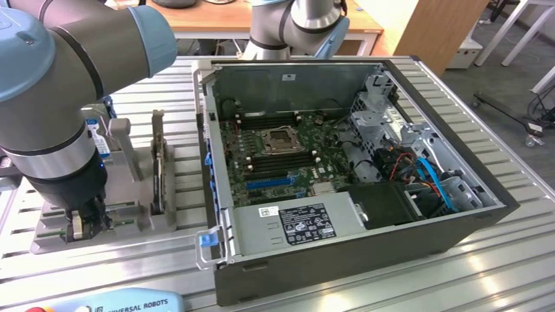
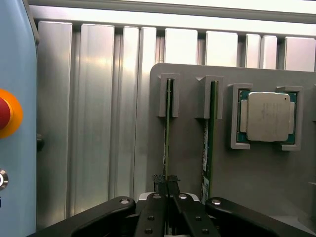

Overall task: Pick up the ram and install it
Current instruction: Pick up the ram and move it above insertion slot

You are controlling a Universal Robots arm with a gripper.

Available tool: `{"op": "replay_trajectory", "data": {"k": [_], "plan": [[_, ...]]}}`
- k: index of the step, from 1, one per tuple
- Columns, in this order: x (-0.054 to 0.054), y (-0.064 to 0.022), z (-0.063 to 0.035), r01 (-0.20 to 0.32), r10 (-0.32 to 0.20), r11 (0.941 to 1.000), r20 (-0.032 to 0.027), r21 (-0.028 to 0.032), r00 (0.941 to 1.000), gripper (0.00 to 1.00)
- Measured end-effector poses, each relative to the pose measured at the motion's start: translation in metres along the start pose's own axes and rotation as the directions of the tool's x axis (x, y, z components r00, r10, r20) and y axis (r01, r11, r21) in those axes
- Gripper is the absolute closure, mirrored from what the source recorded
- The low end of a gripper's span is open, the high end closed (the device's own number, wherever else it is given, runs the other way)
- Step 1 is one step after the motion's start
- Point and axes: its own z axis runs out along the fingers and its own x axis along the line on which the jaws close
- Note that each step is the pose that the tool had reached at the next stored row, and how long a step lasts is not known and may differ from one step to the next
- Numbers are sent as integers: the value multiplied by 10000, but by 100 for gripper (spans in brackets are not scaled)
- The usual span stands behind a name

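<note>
Black-linked gripper (image 2: 167, 191), closest to the lens, is clamped shut on the free edge of the ram (image 2: 168, 123), a thin green board standing on edge in a slotted grey plastic holder (image 2: 256, 173). Its twin stick (image 2: 211, 133) stands just beside it, untouched, with the square silver processor (image 2: 268, 117) in a pocket of its own further along. A clean lift, I judge, wants a straight pull along the slots without twisting, since so thin a board would bind or flex. That holder rests on the ribbed aluminium table (image 1: 503, 273), at the exterior view's left of the open computer case (image 1: 347, 260).
</note>
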Motion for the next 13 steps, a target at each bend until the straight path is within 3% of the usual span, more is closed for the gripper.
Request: {"op": "replay_trajectory", "data": {"k": [13], "plan": [[1,2,-45,1,-1,10000,11,-2,10000,88]]}}
